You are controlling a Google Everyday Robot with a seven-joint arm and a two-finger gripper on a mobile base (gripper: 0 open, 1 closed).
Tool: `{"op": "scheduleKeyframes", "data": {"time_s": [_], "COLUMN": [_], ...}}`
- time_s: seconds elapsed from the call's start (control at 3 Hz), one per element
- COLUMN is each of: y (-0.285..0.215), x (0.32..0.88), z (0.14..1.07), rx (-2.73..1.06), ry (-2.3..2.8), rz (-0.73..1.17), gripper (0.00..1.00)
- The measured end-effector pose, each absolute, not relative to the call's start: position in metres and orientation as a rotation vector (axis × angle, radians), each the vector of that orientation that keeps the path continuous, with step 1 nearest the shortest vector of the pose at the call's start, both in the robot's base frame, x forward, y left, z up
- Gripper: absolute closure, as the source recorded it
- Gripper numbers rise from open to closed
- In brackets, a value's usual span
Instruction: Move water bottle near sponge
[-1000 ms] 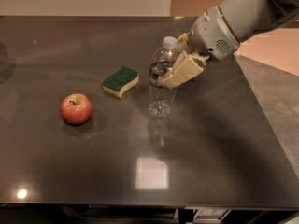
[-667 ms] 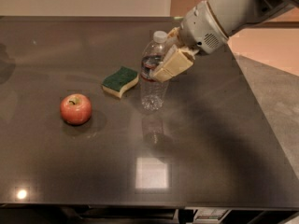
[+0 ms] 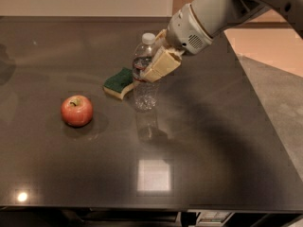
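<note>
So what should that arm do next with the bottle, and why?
Probably settle the water bottle onto the table and open the gripper. The gripper is shut around the bottle's upper part, and the bottle stands upright right beside the sponge, so it seems near enough already.

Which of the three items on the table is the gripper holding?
The water bottle: the gripper grips its label band, while the sponge and apple lie free to its left.
</note>
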State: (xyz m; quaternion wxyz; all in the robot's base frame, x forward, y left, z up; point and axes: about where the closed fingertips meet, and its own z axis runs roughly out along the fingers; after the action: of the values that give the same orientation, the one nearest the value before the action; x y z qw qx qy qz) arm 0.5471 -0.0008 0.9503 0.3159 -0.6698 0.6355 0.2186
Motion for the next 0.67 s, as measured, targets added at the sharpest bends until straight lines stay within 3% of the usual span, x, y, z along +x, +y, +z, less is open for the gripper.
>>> {"op": "scheduleKeyframes", "data": {"time_s": [0.67], "y": [0.021], "x": [0.572], "z": [0.939], "rx": [-1.792], "ry": [1.689], "rz": [0.556], "gripper": [1.0]}}
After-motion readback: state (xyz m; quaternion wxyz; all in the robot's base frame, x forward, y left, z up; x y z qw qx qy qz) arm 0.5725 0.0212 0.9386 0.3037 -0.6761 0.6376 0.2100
